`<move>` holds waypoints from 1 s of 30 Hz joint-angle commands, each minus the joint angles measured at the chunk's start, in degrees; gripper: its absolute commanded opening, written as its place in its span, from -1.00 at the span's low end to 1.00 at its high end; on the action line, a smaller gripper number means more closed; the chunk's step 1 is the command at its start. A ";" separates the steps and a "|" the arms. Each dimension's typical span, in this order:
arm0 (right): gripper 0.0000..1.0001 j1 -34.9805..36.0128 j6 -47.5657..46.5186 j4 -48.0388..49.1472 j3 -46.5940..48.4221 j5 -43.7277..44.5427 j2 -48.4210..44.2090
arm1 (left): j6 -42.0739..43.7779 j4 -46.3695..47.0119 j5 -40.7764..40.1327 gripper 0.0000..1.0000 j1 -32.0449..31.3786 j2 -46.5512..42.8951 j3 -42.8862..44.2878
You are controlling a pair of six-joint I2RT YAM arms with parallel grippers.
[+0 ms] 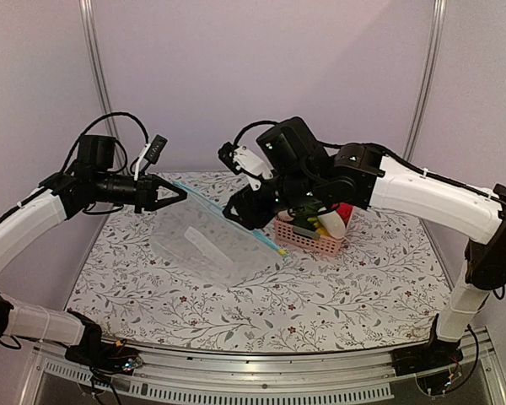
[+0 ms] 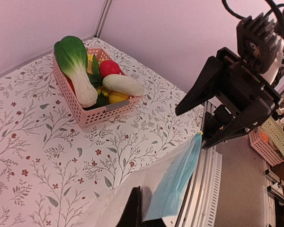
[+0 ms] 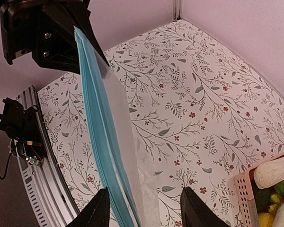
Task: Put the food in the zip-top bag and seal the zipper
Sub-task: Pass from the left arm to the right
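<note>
zipper (image 1: 268, 243) runs far-left to near-right

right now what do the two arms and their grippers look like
Both arms share one build: the left arm and right arm have smooth white shells over black joints. The left gripper and right gripper are matt black with angular, tapering fingers. Black cables loop over each wrist, and small green lights show on the right arm.

Robotics lab test cell. Plain lilac wall panels (image 1: 261, 67) set in aluminium posts (image 1: 95, 76) enclose the floral-covered counter (image 1: 320, 287) at its far edge and corners. The near edge carries a slotted aluminium rail (image 1: 261, 369) and exposed wiring (image 1: 118, 364).
</note>
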 commanded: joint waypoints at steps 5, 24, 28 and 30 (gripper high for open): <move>-0.09 0.58 -0.98 -2.46 2.91 0.08 3.40 | 0.60 -0.52 0.26 -1.00 -0.80 -0.27 -0.24; -1.00 0.74 0.59 0.13 7.01 -8.61 6.46 | -1.26 -0.48 -4.02 -0.76 -0.78 0.59 0.60; -1.00 0.67 3.58 1.53 7.44 -8.78 6.93 | -1.87 -0.86 -8.76 -0.01 -0.74 -0.27 0.98; -1.00 0.57 5.07 1.55 7.66 -7.52 7.28 | -1.72 -1.16 -11.03 0.36 -0.70 -0.84 1.19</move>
